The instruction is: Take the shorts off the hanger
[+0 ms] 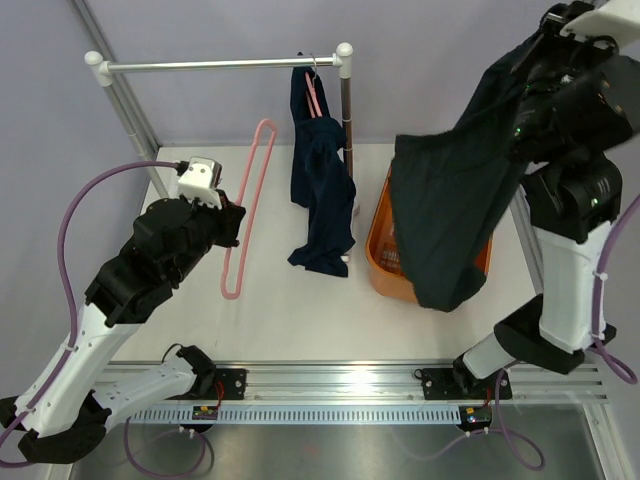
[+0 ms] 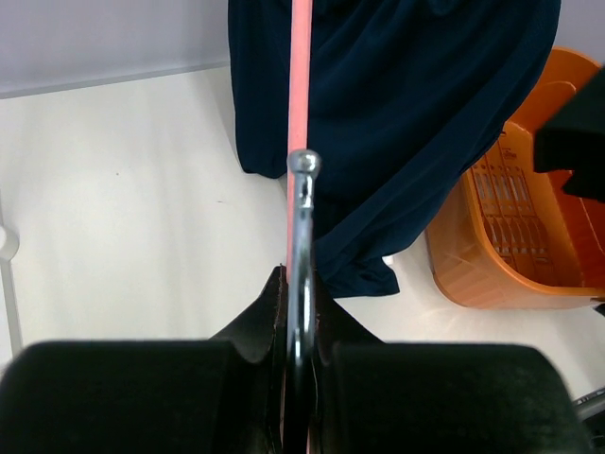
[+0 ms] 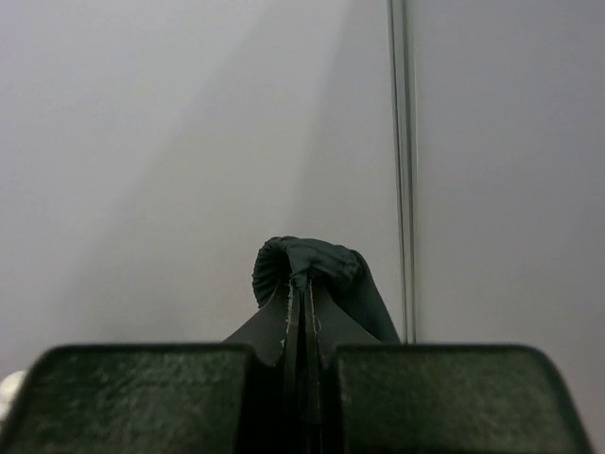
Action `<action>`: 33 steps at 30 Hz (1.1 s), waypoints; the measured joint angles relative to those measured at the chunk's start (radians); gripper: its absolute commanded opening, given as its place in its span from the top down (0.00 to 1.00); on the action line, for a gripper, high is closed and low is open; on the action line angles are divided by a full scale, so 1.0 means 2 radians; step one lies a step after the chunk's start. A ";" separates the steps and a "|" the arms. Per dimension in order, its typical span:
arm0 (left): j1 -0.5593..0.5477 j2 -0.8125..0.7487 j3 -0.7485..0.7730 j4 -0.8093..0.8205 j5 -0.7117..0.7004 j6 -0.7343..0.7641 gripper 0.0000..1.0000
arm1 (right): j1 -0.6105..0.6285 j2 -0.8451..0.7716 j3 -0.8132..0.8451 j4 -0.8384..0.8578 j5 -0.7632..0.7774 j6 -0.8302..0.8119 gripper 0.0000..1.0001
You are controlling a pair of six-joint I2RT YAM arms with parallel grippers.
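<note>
Pinching one of two shorts (image 1: 450, 210) over orange basket (image 1: 380, 262), right gripper (image 3: 304, 305), left gripper (image 2: 301, 293) clenching bare pink hanger (image 1: 250, 200), other shorts (image 1: 322, 190) beyond on second hanger (image 1: 312, 90).

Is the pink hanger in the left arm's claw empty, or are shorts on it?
Empty. The pink hanger held in the left claw shows as a bare loop from above, with no cloth on it.

A white table (image 1: 300, 320) stands before plain pale lavender-grey walls (image 1: 200, 30).
</note>
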 measured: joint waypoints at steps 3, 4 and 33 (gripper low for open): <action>0.000 0.002 0.000 0.000 0.001 0.003 1.00 | -0.084 0.038 0.025 -0.074 -0.068 0.089 1.00; 0.000 0.003 0.000 0.000 0.001 0.003 1.00 | -0.109 0.046 0.025 -0.094 -0.088 0.116 1.00; 0.000 0.029 0.003 -0.031 -0.003 0.015 1.00 | -0.170 -0.172 -0.526 -0.145 -0.327 0.352 0.43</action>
